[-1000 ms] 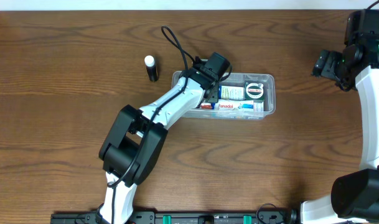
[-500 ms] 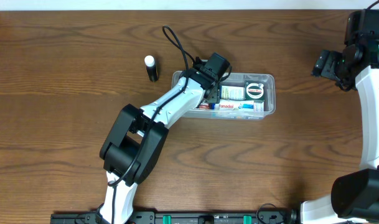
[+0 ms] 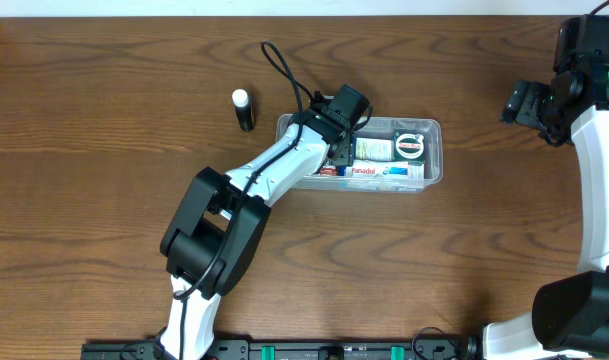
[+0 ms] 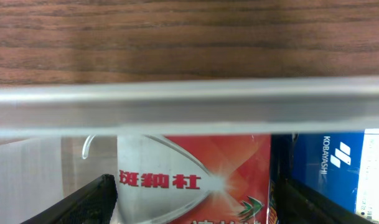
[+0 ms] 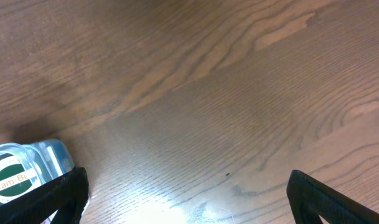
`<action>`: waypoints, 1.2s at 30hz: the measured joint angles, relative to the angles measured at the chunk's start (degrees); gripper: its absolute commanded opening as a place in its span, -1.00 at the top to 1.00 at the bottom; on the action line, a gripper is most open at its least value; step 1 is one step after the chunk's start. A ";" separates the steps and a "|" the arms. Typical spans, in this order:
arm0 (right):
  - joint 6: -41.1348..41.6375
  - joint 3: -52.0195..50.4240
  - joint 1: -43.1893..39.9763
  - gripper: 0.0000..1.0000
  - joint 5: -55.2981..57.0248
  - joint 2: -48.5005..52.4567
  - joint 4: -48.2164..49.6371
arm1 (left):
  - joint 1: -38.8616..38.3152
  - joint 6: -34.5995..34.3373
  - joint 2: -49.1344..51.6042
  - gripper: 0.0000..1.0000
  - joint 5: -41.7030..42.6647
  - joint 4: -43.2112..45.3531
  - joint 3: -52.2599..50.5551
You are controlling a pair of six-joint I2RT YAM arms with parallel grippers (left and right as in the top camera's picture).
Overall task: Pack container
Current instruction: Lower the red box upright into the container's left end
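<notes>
1. Overhead view: clear container (image 3: 439, 150) sits on the counter (image 3: 104, 200), small boxes (image 3: 376, 149) packed inside
2. Left end effector (image 4: 195, 199) reaches into it, jaws apart astride a red box (image 4: 195, 158) (not pinching, likely to leave it lying there)
3. Right end effector (image 5: 189, 193) gapes wide, empty, parked well clear

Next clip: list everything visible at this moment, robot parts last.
Brown wooden table: one, brown, fills the view.
Clear plastic rectangular container: one, see-through, table centre.
Red and white box: one, inside the container, between the left jaws.
Blue Kobayashi box: one, beside the red box.
White and green box: one, container middle.
Green box with white round logo: one, container's right end.
Black stick with white cap: one, on the table left of the container.
Left gripper: black, jaws apart, in the container.
Right gripper: black, jaws open, far right.
</notes>
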 measured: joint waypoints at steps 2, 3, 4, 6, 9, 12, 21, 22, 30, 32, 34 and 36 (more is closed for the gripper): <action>0.00 0.00 0.00 -0.98 0.00 0.00 0.02 | 0.04 0.04 0.00 -0.55 0.66 0.00 0.00; 0.00 0.00 0.00 -0.99 0.00 0.00 0.00 | 0.02 0.22 0.00 -0.53 0.83 0.00 0.00; 0.00 0.00 0.00 -0.98 0.00 0.00 0.00 | 0.02 0.42 0.00 -0.50 1.09 0.00 0.00; 0.00 0.00 0.00 -0.99 0.00 0.00 0.02 | 0.02 0.61 0.00 -0.47 1.64 0.00 0.00; 0.00 0.00 0.00 -0.98 0.00 0.00 0.02 | 0.02 0.90 0.00 -0.47 2.05 0.00 0.00; -0.02 0.00 0.00 -0.98 0.00 0.00 0.00 | 0.02 1.07 0.00 -0.47 2.25 0.00 0.00; 0.00 0.00 0.00 -0.98 0.00 0.00 0.00 | 0.02 1.29 -2.10 -0.47 2.78 -0.02 0.00; 0.00 0.00 0.00 -0.99 0.00 0.00 0.00 | 0.02 1.31 -2.75 -0.47 2.97 0.00 0.00; 0.00 0.00 -0.02 -0.99 0.00 0.00 0.00 | 0.02 1.07 -6.23 0.32 5.31 0.39 0.00; 0.00 0.00 0.00 -0.98 -0.02 0.00 0.00 | 0.09 1.29 -6.23 0.88 5.27 0.39 0.00; -0.02 0.00 0.00 -0.99 0.00 0.00 0.02 | 0.37 1.57 -6.23 0.88 5.25 0.20 0.00; 0.00 0.00 0.00 -0.99 -0.02 0.00 0.00 | 0.94 1.46 -6.23 0.88 5.25 -0.42 0.00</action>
